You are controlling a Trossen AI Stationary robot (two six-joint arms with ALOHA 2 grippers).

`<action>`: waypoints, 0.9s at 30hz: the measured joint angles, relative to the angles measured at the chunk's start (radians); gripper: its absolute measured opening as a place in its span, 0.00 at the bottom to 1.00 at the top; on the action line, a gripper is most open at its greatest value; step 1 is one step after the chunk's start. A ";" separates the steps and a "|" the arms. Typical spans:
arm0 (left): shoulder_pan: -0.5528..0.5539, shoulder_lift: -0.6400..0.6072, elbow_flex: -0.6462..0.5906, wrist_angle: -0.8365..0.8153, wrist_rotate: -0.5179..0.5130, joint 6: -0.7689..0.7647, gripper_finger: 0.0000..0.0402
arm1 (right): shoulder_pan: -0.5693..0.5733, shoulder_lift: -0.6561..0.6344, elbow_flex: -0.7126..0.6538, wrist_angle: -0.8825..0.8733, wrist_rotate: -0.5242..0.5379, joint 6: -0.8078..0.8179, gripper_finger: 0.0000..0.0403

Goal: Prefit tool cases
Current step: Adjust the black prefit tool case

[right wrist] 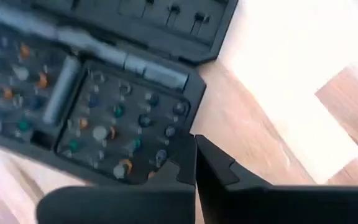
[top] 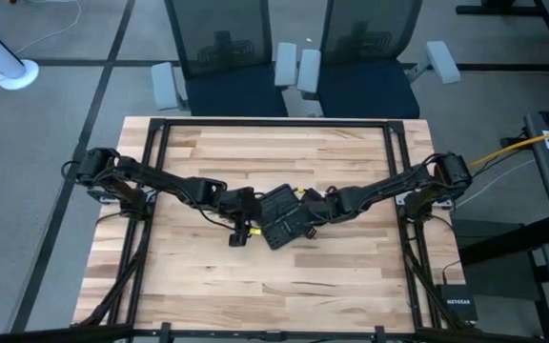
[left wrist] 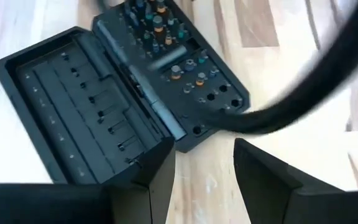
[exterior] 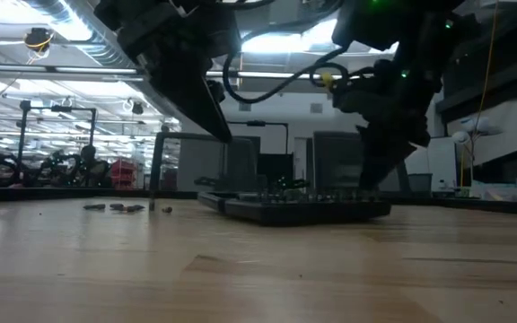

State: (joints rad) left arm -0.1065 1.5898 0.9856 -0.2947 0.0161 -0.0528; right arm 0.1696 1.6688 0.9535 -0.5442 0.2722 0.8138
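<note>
Two grippers meet over your case point(top: 284, 217), which lies spread flat on the table point(top: 255, 276). Your left gripper point(left wrist: 204, 177) hangs agape and empty beside the lid half. Your right gripper point(right wrist: 194, 163) is pinched closed, empty, at the bit tray's edge.

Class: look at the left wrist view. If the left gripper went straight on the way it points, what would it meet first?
Most likely the open tool case: the left gripper, fingers apart, points at its near edge, though depth is unclear.

- High view: both grippers bunch over tool case point(top: 282, 221) mid-table; fingertips too small to tell apart.
- Left wrist view: case's far end cut by pic edge; dark cable point(left wrist: 303, 93) blurred across one corner.
- Right wrist view: bits point(right wrist: 104, 134) in slots blurred, types can't tell.
- Low view: small loose bits point(exterior: 119, 207) on table, too small to ID.
</note>
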 joint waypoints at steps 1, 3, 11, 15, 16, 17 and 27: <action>-0.003 0.000 0.000 0.000 0.000 0.000 0.38 | 0.000 0.000 0.000 -0.004 0.002 0.011 0.00; -0.007 0.000 0.000 -0.001 -0.001 -0.001 0.38 | 0.001 0.000 0.000 -0.015 0.004 0.022 0.00; -0.020 0.000 0.000 -0.003 0.000 -0.006 0.38 | 0.000 0.015 0.000 -0.102 0.013 0.097 0.00; -0.019 0.000 0.000 -0.004 -0.001 -0.005 0.38 | 0.000 0.055 0.000 -0.085 -0.027 0.101 0.00; -0.019 0.000 0.000 -0.003 -0.001 -0.005 0.38 | 0.000 0.064 0.000 -0.070 -0.047 0.100 0.00; -0.019 0.000 0.000 -0.003 -0.001 -0.004 0.38 | 0.001 0.075 0.000 -0.053 -0.063 0.100 0.00; -0.025 0.000 0.000 -0.018 -0.001 -0.028 0.38 | 0.059 0.089 0.000 0.061 -0.130 0.153 0.00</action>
State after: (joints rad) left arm -0.1314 1.5902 0.9855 -0.3130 0.0151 -0.0807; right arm 0.2288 1.7573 0.9535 -0.4829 0.1426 0.9670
